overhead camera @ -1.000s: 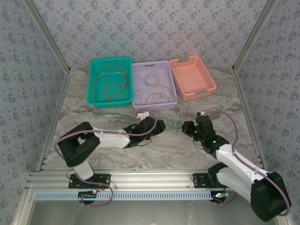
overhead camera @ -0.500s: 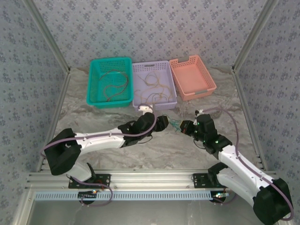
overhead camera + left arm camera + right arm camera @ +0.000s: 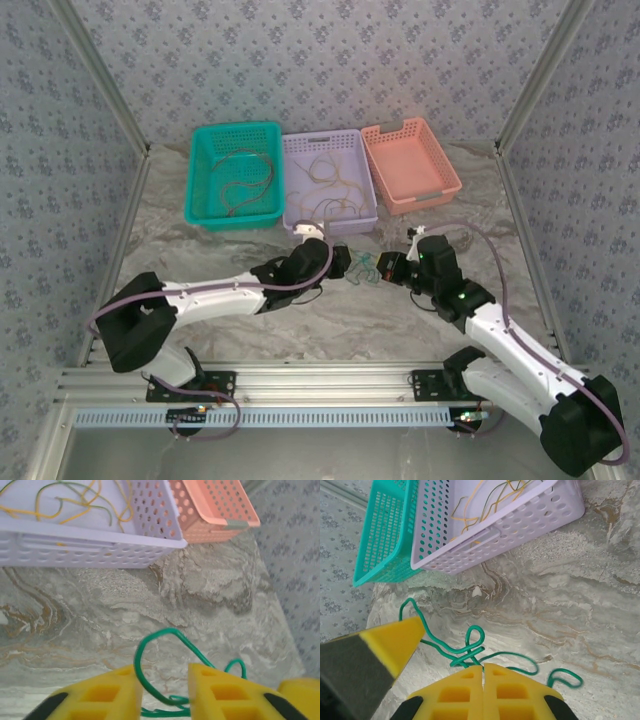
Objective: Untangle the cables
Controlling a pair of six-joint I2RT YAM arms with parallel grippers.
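- Cables (image 3: 327,188) lie loose in the lilac basket (image 3: 330,222). In front of it, one green cable (image 3: 364,268) hangs in the air between the left gripper (image 3: 347,262) and the right gripper (image 3: 386,269).
- Left wrist: the yellow pads (image 3: 100,695) stand apart, with the green loop between them.
- Right wrist: the pads are pressed together, pinching the green cable at their tip.

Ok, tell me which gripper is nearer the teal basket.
Left. The left gripper lies toward the arms and right of the teal basket, beside the green cable; the right gripper, shut on that cable, is farther right.
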